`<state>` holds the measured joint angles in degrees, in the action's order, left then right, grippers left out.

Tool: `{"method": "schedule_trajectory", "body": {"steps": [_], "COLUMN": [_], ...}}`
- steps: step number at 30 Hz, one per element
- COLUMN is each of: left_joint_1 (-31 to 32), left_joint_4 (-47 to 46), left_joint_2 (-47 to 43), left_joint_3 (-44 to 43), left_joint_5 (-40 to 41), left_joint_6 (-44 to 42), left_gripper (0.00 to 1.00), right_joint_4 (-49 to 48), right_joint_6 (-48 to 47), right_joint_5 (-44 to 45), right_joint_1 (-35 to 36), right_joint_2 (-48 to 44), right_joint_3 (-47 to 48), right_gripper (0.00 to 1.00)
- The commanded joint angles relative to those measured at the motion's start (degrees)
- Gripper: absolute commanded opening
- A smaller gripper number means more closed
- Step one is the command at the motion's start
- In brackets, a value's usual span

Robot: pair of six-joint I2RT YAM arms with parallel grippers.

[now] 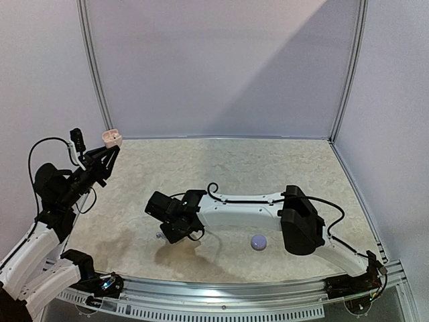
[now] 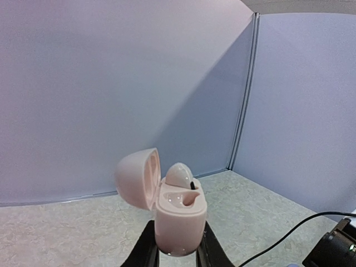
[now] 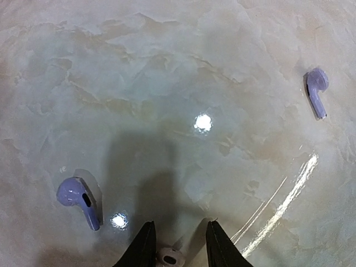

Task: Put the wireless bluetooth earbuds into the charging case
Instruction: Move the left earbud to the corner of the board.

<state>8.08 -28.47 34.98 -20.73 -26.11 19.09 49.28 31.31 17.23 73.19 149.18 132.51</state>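
Right jaws spread, low over desk (image 1: 268, 168) mid-frame. Left jaws pinch open case (image 1: 110, 137), raised upper left, one earbud (image 2: 179, 173) seated inside. Whitish earbud (image 3: 169, 257) between right jaws; lavender earbud (image 3: 80, 199) lower left, second lavender earbud (image 3: 317, 92) upper right of wrist view.

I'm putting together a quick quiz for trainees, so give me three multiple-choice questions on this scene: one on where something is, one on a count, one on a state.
1. Where is the pale pink charging case? A dropped on the floor; B held up by the left gripper; C out of sight.
2. How many lavender earbuds lie on the table? A one; B two; C four.
3. The case's lid is: A shut; B missing; C open.

Answers:
1 B: the gripper's fingers clamp the case's base.
2 B: the right wrist view shows two, far apart.
3 C: the lid is hinged back, with one earbud seated inside.
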Motion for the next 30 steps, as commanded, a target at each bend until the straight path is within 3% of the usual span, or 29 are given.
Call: {"method": "schedule_trajectory", "body": {"steps": [1, 4, 9, 13, 30], "left_joint_1": [-0.5, -0.5, -0.5, -0.6, -0.5], "left_joint_4": [-0.4, -0.5, -0.8, 0.4, 0.9], "left_joint_2": [0.2, 0.2, 0.6, -0.1, -0.4], "left_joint_3": [-0.7, -0.5, -0.3, -0.8, -0.4], "left_joint_5": [0.4, 0.5, 0.6, 0.7, 0.9], "left_joint_6": [-1.5, -1.5, -1.3, -2.4, -3.1], "left_gripper": [0.00, 0.00, 0.00, 0.00, 0.00], "right_joint_4": [4.9, 3.2, -0.8, 0.3, 7.5], "right_joint_6": [-2.5, -2.5, -5.2, -6.3, -6.5], "right_joint_5": [0.0, -1.0, -5.2, -7.0, -2.1], "right_joint_1": [0.5, 0.5, 0.5, 0.4, 0.4], "right_joint_2": [-2.2, -4.9, -4.5, -2.9, -6.5], "right_joint_3": [-6.4, -10.0, -8.3, -5.7, -16.8], "right_gripper": [0.33, 0.37, 0.44, 0.42, 0.37]}}
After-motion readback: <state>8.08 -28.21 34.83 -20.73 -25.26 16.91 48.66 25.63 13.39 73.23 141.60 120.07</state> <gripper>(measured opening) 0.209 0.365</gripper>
